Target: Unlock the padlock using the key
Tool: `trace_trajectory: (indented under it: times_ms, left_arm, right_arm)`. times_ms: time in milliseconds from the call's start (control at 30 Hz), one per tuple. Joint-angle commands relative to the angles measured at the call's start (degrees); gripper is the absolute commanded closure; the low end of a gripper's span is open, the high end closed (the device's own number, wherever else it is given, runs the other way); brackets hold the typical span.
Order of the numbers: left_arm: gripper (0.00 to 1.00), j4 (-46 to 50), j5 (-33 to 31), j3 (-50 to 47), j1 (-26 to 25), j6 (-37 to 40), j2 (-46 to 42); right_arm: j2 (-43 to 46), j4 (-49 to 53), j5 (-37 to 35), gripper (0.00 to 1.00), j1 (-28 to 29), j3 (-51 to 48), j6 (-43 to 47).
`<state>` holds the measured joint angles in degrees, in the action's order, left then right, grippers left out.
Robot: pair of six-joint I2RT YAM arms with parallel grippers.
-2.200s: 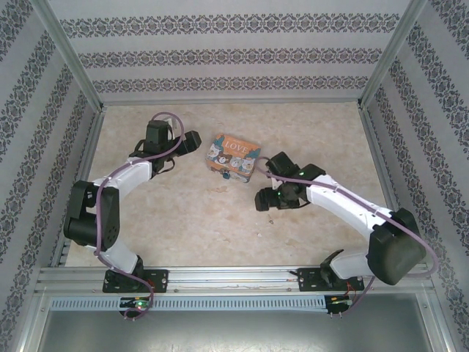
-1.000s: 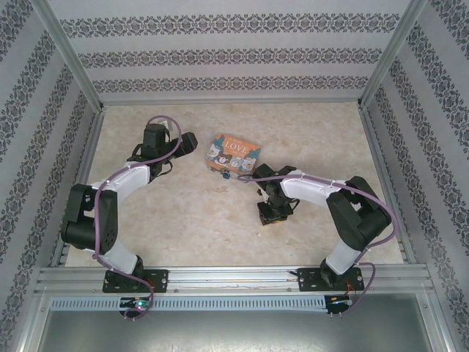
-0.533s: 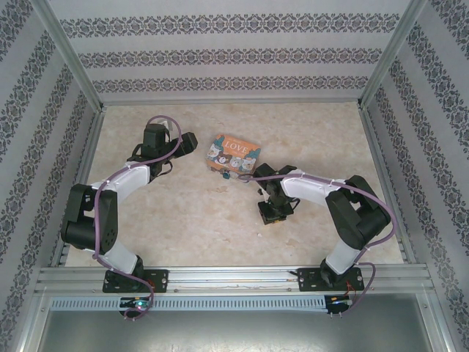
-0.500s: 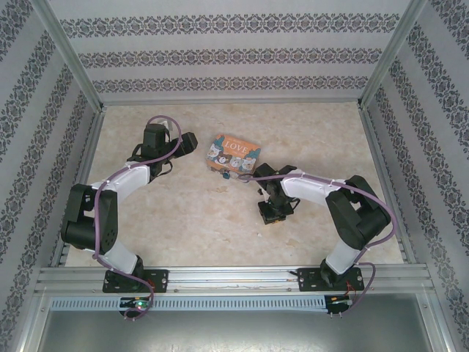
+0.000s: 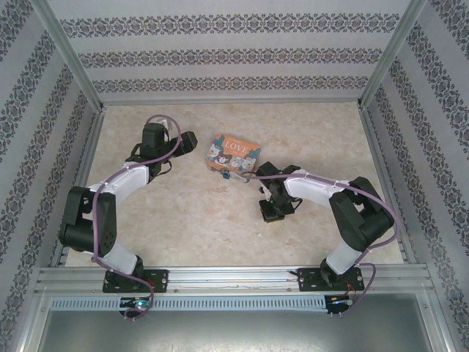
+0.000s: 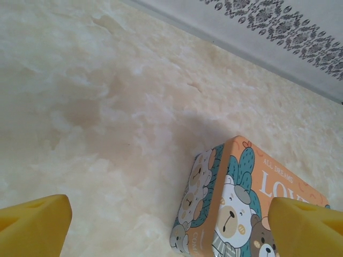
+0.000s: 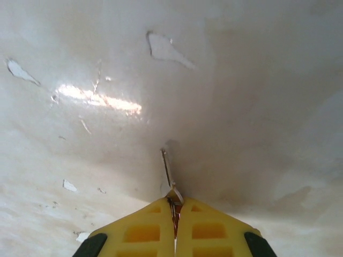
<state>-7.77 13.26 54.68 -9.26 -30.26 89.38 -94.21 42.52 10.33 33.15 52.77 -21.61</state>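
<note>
Key (image 7: 168, 167), a thin grey sliver, sits at the lower centre of the right wrist view. The right claw (image 7: 175, 206) pinches its near end, yellow tips pressed together around it. The blade points away, low over the pale counter (image 7: 80, 134). In the overhead view the padlock (image 5: 226, 175) lies up and left of that claw, touching the near edge of the LOVE tin (image 5: 234, 152). Further left, the left claw (image 6: 170, 224) is spread wide, facing the tin's corner.
</note>
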Motion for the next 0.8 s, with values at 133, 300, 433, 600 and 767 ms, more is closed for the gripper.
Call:
trace_trajectory:
  times_ms: [133, 300, 433, 600, 767]
  left_arm:
    - [0.07, 2.4, 4.8, 3.1, 1.0, 3.0, -5.1]
    - [0.14, 2.4, 11.2, 6.5, 1.0, 2.1, -6.0]
    - [0.24, 2.3, 18.7, 10.4, 0.7, -1.2, -4.6]
    - [0.30, 1.8, 27.4, 15.2, -0.7, -6.5, -1.6]
    - [0.31, -2.8, 34.9, 17.9, -3.6, -11.6, 0.7]
  right_arm:
    - [9.5, -12.1, 5.1, 1.00, -3.2, -3.3, -0.1]
    - [16.4, -23.8, 7.7, 1.00, -6.0, -5.4, -1.1]
    - [20.3, -34.9, 10.2, 1.00, -7.9, -6.3, -1.0]
    - [22.6, -47.9, 12.4, 1.00, -8.4, -6.7, 1.5]
    - [23.4, -59.8, 15.4, 1.00, -8.6, -7.6, 4.1]
